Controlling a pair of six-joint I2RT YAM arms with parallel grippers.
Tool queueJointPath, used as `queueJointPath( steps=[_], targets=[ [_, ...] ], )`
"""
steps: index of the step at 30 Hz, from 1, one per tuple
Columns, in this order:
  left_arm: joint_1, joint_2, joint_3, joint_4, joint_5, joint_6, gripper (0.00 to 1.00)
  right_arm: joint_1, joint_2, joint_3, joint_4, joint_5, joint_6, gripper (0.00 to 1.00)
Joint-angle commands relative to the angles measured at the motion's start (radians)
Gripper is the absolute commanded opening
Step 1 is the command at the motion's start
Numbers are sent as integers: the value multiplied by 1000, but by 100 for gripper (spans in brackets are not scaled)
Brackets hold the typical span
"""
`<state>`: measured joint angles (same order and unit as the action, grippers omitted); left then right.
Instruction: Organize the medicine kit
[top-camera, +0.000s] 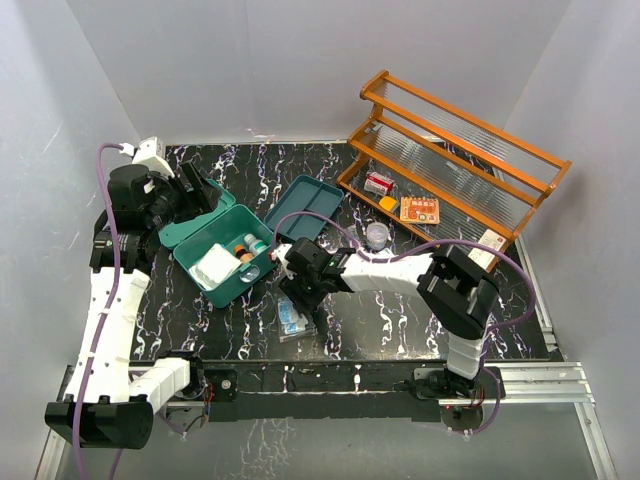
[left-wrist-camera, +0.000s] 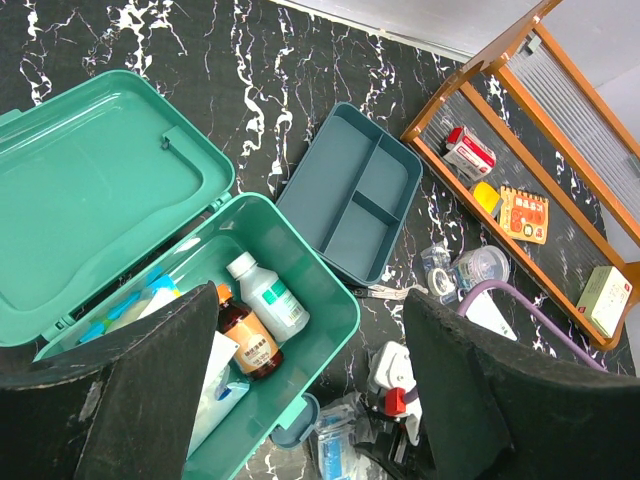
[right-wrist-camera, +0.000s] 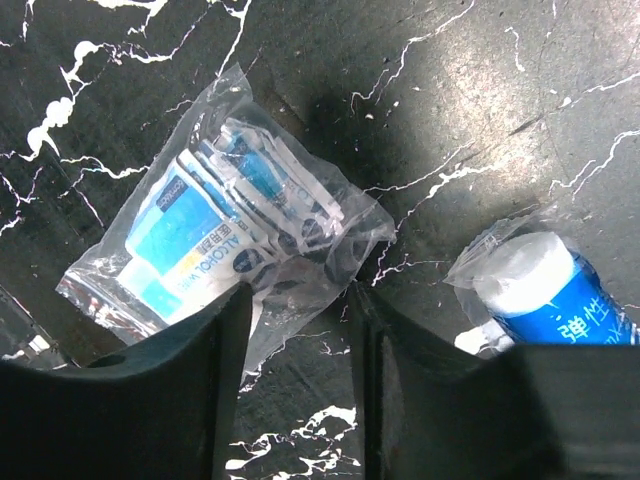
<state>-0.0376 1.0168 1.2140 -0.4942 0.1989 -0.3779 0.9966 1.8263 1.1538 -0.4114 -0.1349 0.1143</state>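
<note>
While left gripper hovers, medicine kit lies below.

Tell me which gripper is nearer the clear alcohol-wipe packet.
Right. The right gripper hangs directly over the alcohol-wipe packet, fingers open at its edge; the left gripper sits over the open medicine kit, well away from it.

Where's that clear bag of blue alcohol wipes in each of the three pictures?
Top external: wipes packet lies front centre, under the right gripper.
Left wrist: wipes packet at bottom edge, right of the medicine kit.
Right wrist: wipes packet centre-left, before the fingers.
Shared landmark: black marbled table.
</note>
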Motion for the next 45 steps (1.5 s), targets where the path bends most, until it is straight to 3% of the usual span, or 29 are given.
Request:
queueJointPath(
  steps=[1,8,19,32,45],
  targets=[
    [-2,-26,30,16,10,0,73,0,7,36,48,6,-1,36],
    [-2,-22,28,23,10,4,73,0,-1,29,53,24,0,0],
    [-2,-30,-8,49,60,-12,74,0,-156,-19,119,109,7,0],
    [-2,-34,-95,147,253,-43,74,-1,-387,-100,251,307,2,0],
    [-2,-72,-263,384,549,-233,77,-17,-465,81,318,313,-7,0]
  ],
)
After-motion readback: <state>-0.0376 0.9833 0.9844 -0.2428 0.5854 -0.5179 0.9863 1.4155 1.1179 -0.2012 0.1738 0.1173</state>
